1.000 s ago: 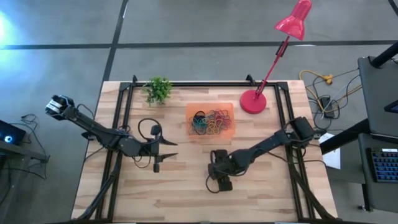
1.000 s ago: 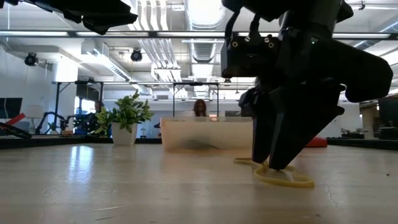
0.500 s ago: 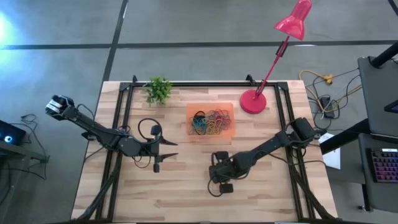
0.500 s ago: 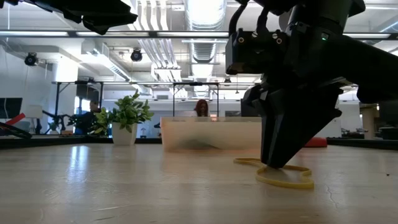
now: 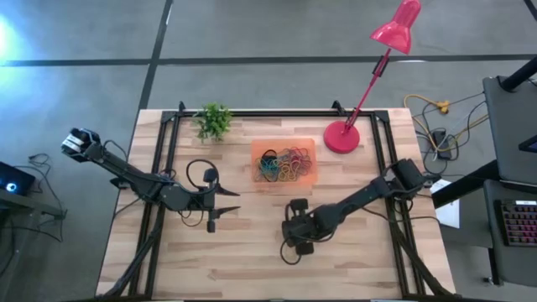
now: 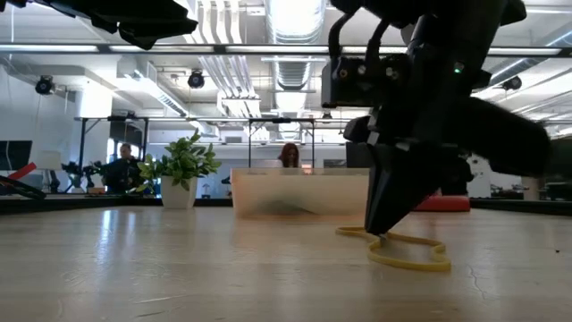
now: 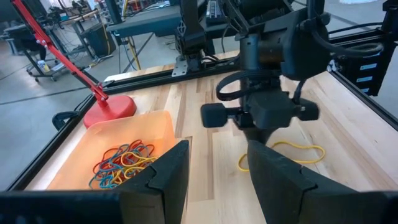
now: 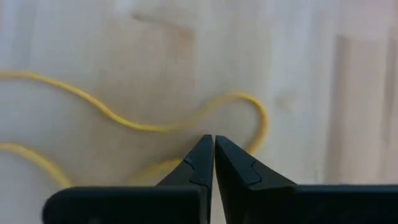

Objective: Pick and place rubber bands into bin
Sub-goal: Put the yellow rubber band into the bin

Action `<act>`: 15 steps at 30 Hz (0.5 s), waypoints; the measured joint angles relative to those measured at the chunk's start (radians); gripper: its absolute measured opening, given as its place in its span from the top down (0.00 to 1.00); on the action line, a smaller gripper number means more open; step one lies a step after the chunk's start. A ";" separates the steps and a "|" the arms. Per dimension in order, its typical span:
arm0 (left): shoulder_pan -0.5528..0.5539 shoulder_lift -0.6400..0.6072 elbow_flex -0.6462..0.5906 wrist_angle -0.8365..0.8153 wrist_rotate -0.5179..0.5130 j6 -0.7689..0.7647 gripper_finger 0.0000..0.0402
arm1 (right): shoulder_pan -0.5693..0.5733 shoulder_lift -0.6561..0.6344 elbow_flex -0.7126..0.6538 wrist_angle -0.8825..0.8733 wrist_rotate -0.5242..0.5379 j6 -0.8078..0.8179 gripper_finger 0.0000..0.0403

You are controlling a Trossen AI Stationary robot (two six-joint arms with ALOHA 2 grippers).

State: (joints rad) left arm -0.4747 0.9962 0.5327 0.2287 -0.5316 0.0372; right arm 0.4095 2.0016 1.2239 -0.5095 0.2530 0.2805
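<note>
A thin yellow rubber band [image 6: 404, 253] lies flat on the pale wooden plank table [image 5: 243, 260], stretched into a loose, wavy, elongated loop. In the low view it sits right of centre in the lower half, its long axis running roughly left to right across the frame; in the left wrist view [image 7: 283, 153] it lies at centre right, likewise stretched sideways. The right tool [image 6: 382, 234] stands point-down on this band, its two dark fingers [image 8: 198, 163] pressed together with no gap; whether a strand is pinched between them cannot be told.

The shallow rectangular translucent orange plastic bin [image 5: 309, 147] sits at upper centre of the high view, long side across the frame, holding a tangled heap of thin coloured rubber bands [image 5: 283, 165] in red, blue, green and yellow. The yellow band lies well apart from it, lower in the frame.

The left tool [image 5: 220, 207] waits at centre left of the high view, its fingers partly open and empty.
</note>
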 joint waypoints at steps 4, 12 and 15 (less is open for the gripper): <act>0.000 0.000 0.000 0.000 0.000 0.000 0.63 | -0.001 -0.047 -0.005 -0.027 0.045 -0.004 0.98; 0.000 0.000 0.000 0.004 0.000 0.000 0.63 | -0.001 -0.096 -0.016 -0.045 0.016 0.057 0.97; 0.000 0.000 0.000 0.005 0.000 0.000 0.63 | -0.004 -0.099 -0.033 -0.033 -0.055 0.072 0.93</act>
State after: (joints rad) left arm -0.4744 0.9962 0.5327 0.2333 -0.5312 0.0372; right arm 0.4054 1.9026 1.1909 -0.5429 0.1977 0.3526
